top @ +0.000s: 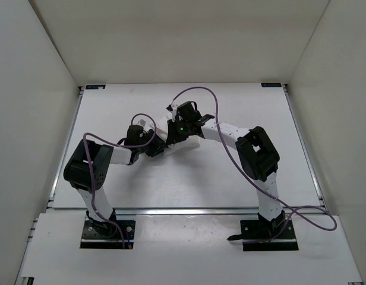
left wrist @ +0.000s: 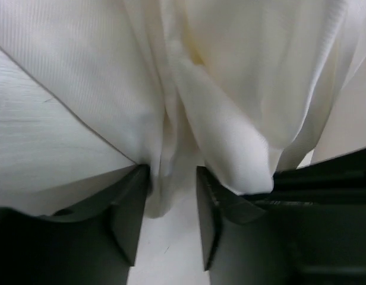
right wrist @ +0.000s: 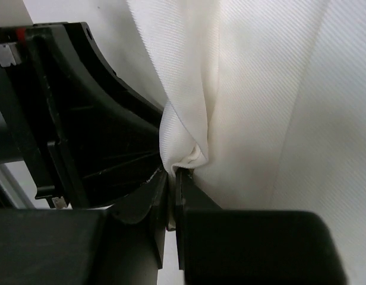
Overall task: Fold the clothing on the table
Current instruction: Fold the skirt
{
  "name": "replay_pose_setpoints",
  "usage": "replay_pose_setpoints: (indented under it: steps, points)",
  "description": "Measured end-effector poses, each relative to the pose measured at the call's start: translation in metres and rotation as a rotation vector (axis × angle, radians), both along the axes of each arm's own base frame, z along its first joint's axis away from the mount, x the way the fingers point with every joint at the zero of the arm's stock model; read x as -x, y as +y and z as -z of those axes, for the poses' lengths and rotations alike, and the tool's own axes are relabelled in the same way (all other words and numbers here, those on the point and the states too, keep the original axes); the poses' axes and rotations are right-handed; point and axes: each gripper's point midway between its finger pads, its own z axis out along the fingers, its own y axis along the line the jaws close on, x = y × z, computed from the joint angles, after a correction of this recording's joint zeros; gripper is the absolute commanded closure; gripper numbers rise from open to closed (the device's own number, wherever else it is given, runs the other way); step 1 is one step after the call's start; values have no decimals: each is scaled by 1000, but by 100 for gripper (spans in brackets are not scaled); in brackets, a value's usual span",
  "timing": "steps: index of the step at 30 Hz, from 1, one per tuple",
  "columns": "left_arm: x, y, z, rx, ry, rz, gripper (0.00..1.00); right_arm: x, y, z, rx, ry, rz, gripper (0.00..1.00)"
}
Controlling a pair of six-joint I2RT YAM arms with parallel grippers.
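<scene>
Top external: clothing (top: 192,142), white, bunched small near the middle of the table (top: 230,184), between both wrists.
Left wrist: left gripper (left wrist: 172,176) has its jaws parted; a loose fold hangs in the gap, not pinched.
Right wrist: right gripper (right wrist: 172,177) is closed on a narrow fold.
Handling, judged: thin, light, limp, holds no shape and may slip. Best taken at a hem or corner, one per arm.

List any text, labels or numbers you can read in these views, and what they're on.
None can be read.
The clothing is plain white, no tag or print showing.
The table bears no markings.
A red mark in the right wrist view is too blurred to read.
</scene>
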Motion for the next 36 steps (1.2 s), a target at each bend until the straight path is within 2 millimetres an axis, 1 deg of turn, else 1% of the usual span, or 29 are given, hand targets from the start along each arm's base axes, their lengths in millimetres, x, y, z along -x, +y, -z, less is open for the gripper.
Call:
replay_pose_setpoints:
  steps: [1,3,4,7,8,11,12,14,15,16,17,18,19,20,21,22,23,24,25,26,27,29,31,32,33,34,35,36]
  points:
    - [1,1,-2,1,-6,2,43,-1,2,-1,-8,10,-5,97]
    - [1,6,-4,16,-7,4,40,-6,5,-8,-36,17,-10,85]
    - [3,7,-6,27,-7,11,38,-9,7,-11,-49,17,-11,75]
    - [8,14,-8,41,-2,15,36,-9,11,-16,-70,22,-27,62]
    - [12,17,-9,45,4,14,36,-8,12,-18,-78,26,-35,59]
    - [29,28,-10,48,28,1,33,-5,15,-26,-101,29,-51,55]
    - [33,33,-11,46,33,-10,33,-5,14,-31,-110,29,-50,54]
    - [42,41,-16,44,37,-27,31,-2,11,-48,-141,18,-53,52]
    - [47,46,-21,45,30,-38,31,-1,8,-61,-166,2,-53,55]
    - [50,49,-27,46,17,-46,32,-1,4,-74,-190,-16,-52,61]
    - [51,53,-34,44,-1,-54,31,-1,1,-87,-225,-35,-54,77]
    - [53,57,-41,43,-22,-65,31,-3,-4,-102,-263,-59,-55,99]
    - [55,60,-49,42,-44,-70,31,-6,-9,-115,-306,-81,-59,100]
    - [56,63,-56,39,-63,-76,30,-10,-13,-124,-345,-89,-59,100]
    - [56,66,-64,36,-87,-84,30,-16,-18,-132,-385,-97,-60,100]
    - [57,69,-72,31,-107,-90,28,-23,-22,-134,-413,-94,-57,99]
    - [60,74,-86,28,-148,-98,28,-34,-29,-128,-444,-74,-50,99]
    - [61,78,-93,16,-173,-106,27,-40,-33,-119,-461,-45,-38,100]
    - [66,82,-98,3,-186,-109,27,-44,-36,-107,-470,-15,-25,100]
    - [69,85,-104,-9,-203,-114,27,-45,-39,-92,-469,23,-6,100]
    - [72,89,-109,-22,-216,-115,27,-42,-42,-75,-459,61,16,100]
    - [77,94,-117,-47,-240,-104,25,-26,-46,-41,-419,140,60,100]
    - [82,95,-120,-64,-244,-83,23,-7,-48,-17,-381,170,95,100]
    - [86,95,-119,-74,-239,-67,22,7,-49,-8,-360,186,109,99]
    - [90,95,-117,-81,-230,-56,12,15,-51,-6,-349,192,118,100]
    - [94,95,-114,-90,-220,-45,8,24,-51,-6,-345,182,123,100]
    - [98,94,-113,-97,-214,-32,1,33,-52,-10,-347,169,123,99]
    - [103,93,-112,-100,-209,-17,2,40,-53,-18,-356,145,123,100]
